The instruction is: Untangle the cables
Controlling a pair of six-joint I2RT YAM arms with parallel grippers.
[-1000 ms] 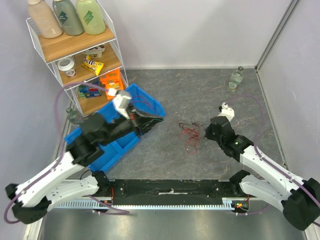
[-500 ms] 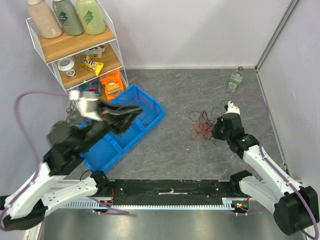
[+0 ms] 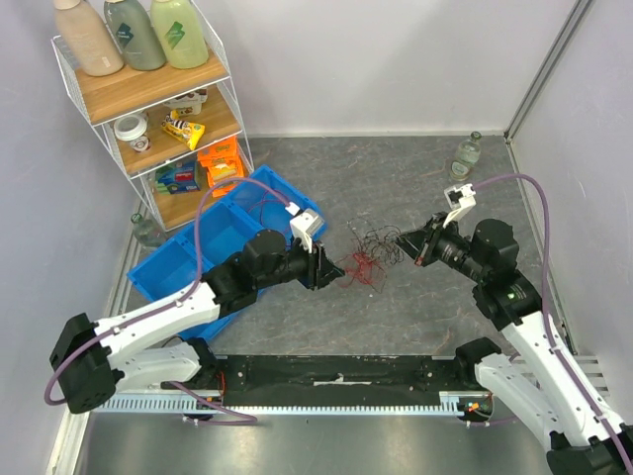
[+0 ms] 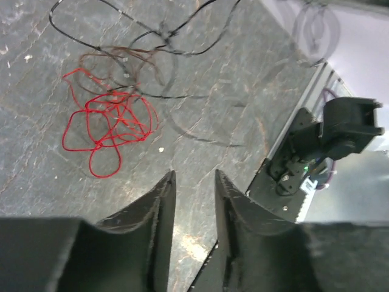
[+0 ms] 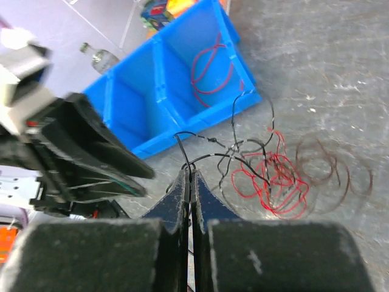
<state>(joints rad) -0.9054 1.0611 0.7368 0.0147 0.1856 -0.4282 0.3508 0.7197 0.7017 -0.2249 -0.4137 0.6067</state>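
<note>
The cables lie mid-table: a red bunch [image 3: 361, 269] and thin black loops [image 3: 381, 242] behind it. My left gripper [image 3: 321, 267] sits just left of the red bunch, its jaws a little apart and empty [image 4: 192, 176]; the red bunch [image 4: 106, 128], a brown loop [image 4: 140, 67] and the black wire [image 4: 182, 36] lie ahead of it. My right gripper [image 3: 404, 240] is shut on the black cable [image 5: 182, 146], which rises from its tips [image 5: 189, 175]. The red bunch [image 5: 273, 176] and brown loops [image 5: 328, 164] lie beyond it.
A blue bin [image 3: 163, 267] stands left of centre, with a red cable [image 5: 209, 64] in one compartment [image 5: 182, 91]. A wire shelf [image 3: 148, 99] with bottles and packets stands at back left. A glass bottle [image 3: 467, 153] stands at back right, a small one [image 3: 143, 230] by the shelf.
My left arm swung from over the bin down to the table centre, beside the red bunch. My right gripper rose and turned toward the centre, holding the black cable.
</note>
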